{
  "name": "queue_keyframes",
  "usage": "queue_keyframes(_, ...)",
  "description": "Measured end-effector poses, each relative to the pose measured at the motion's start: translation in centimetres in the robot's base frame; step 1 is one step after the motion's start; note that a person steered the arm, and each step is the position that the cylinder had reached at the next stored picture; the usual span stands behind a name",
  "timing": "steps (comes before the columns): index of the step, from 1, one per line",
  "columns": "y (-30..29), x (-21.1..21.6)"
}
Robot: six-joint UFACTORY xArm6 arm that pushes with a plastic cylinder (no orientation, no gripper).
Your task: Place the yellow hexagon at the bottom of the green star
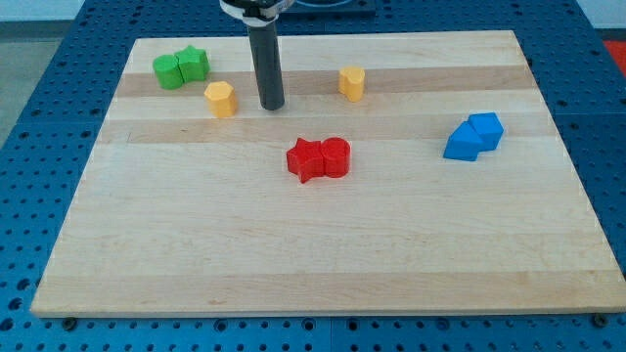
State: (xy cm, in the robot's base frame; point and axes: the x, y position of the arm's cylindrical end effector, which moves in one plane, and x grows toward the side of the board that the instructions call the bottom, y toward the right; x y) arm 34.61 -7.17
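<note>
A big wooden board [323,254] lies on a blue table [39,98]. My tip [272,106] sits near the view's top, a bit to the left of the middle. It is the bottom end of a straight dark rod, so there is no hand here to be spread or pressed together, and it pinches nothing. It touches no block.

Just to the left of my tip is a yellow hexagon [221,99]. There is a small gap of bare wood between them. Up and to the left of that yellow block are two green blocks that touch each other. The one on the right is the green star [194,64]. The one on the left is a green round block [168,70], I think, but it is small and hard to make out. The yellow hexagon sits near the green star, lower and a little to the right.

A second yellow block [352,83] stands to the right of my tip, a bit higher in the view.

In the middle of the board are two red blocks pushed together, a red star [306,160] on the left and a red round block [335,156] on the right.

Far to the right are two blue blocks touching, a blue cube [485,130] and a blue wedge-like block [462,143] just below and left of it
</note>
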Motion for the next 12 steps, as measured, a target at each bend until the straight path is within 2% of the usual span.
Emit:
queue_keyframes(1,-0.3,4.5)
queue_keyframes(2,-1.0,4.9)
queue_keyframes(3,-5.9,0.6)
queue_keyframes(4,-7.2,-0.4)
queue_keyframes(9,-10.7,-1.1)
queue_keyframes(10,-7.3,1.4)
queue_keyframes(11,-0.3,6.3)
queue_keyframes(12,5.6,3.9)
